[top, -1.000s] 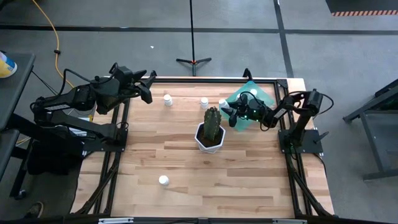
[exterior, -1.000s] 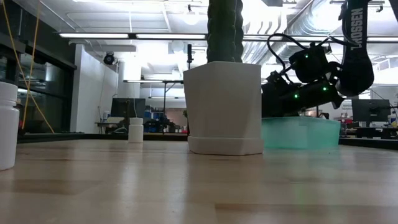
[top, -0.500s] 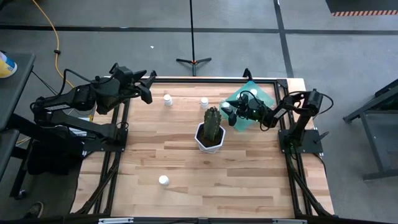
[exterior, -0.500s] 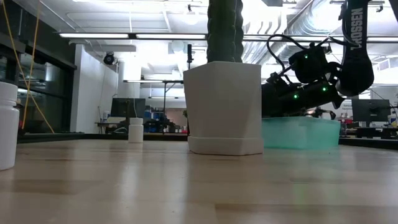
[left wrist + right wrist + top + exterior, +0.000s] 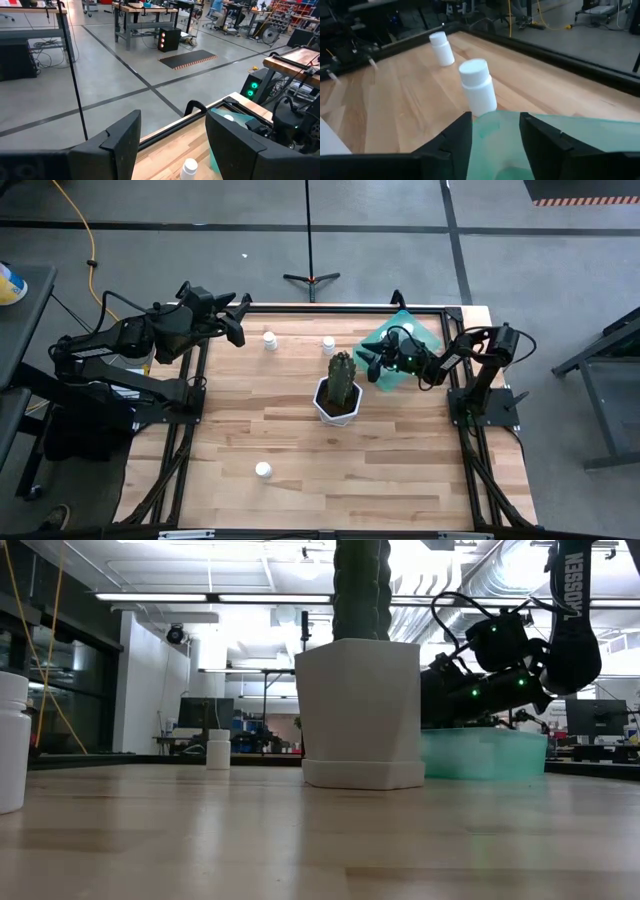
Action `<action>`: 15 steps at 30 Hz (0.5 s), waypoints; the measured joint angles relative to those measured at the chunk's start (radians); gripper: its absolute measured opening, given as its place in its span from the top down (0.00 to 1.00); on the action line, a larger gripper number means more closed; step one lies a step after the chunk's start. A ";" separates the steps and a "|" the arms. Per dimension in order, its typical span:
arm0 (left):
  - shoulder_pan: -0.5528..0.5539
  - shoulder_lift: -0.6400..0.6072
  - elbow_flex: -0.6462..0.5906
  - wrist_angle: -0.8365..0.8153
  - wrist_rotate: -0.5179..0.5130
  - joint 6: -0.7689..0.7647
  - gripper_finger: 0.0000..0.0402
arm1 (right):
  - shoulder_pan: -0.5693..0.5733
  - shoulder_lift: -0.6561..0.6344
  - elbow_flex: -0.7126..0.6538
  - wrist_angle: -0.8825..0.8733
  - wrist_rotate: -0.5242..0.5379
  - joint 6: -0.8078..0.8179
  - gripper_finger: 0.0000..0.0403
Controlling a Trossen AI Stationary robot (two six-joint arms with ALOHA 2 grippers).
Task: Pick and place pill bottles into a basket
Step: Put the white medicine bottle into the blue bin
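The table (image 5: 300,440) is a pale butcher-block wood top in a black metal frame, standing on a grey concrete floor (image 5: 400,240) marked with dark lines. A thin black stand (image 5: 310,276) rests on the floor just beyond the far edge. The low view looks across the wood into a bright workshop with ceiling light strips, ducts and benches.

Near the table's middle stands a white pot (image 5: 337,402) holding a cactus (image 5: 342,373). The basket (image 5: 405,340) sits at the far right corner. Two bottles lie inside it. Three more bottles stand on the wood: one (image 5: 269,339) near the far edge, one (image 5: 328,344) to its right, and one (image 5: 263,470) alone near the front.

The right end effector (image 5: 370,361) hovers low over the basket's inner edge, by the cactus; its fingers (image 5: 455,140) stand apart with nothing between them, a bottle (image 5: 477,86) just beyond the rim. The left end effector (image 5: 238,323) waits at the far left corner above the frame, fingers (image 5: 120,142) spread and empty.
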 joint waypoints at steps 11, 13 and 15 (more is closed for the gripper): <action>0.000 0.000 0.000 0.000 0.001 0.000 0.37 | 0.000 -0.163 -0.006 0.052 -0.039 -0.021 0.65; 0.000 0.000 0.000 0.000 0.001 0.000 0.37 | 0.000 -0.240 -0.015 0.043 -0.058 -0.010 0.66; 0.000 0.000 0.000 0.000 0.001 0.000 0.37 | 0.000 -0.338 -0.030 0.001 -0.071 -0.002 0.66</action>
